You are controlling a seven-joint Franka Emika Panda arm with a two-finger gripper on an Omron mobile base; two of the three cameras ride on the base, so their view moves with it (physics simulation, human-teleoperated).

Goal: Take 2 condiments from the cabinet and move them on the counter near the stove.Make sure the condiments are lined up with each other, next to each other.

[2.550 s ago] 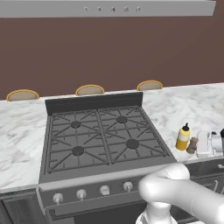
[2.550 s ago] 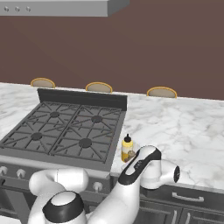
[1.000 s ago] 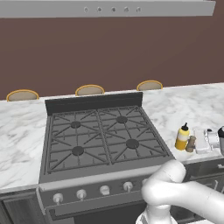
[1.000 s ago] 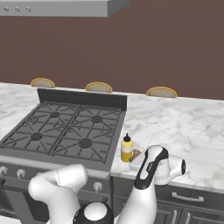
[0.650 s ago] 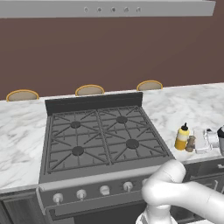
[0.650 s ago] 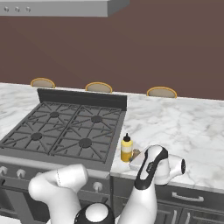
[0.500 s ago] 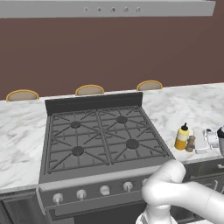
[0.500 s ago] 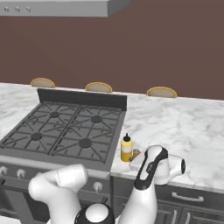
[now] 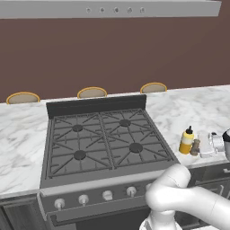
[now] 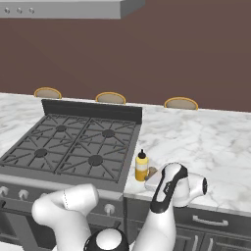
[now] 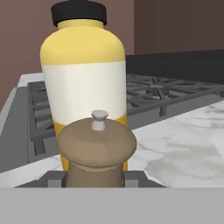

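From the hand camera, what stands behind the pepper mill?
The yellow bottle stands right behind the pepper mill, with the stove beyond. The mill covers the bottle's lower middle, so its base and any gap between them cannot be seen. The gripper is shut on the mill.

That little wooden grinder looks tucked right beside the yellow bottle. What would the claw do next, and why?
Probably open and let go. The pepper mill already stands upright on the counter next to the yellow squeeze bottle, just right of the stove. The claw is shut on the mill, so releasing it and backing straight away seems the step left.
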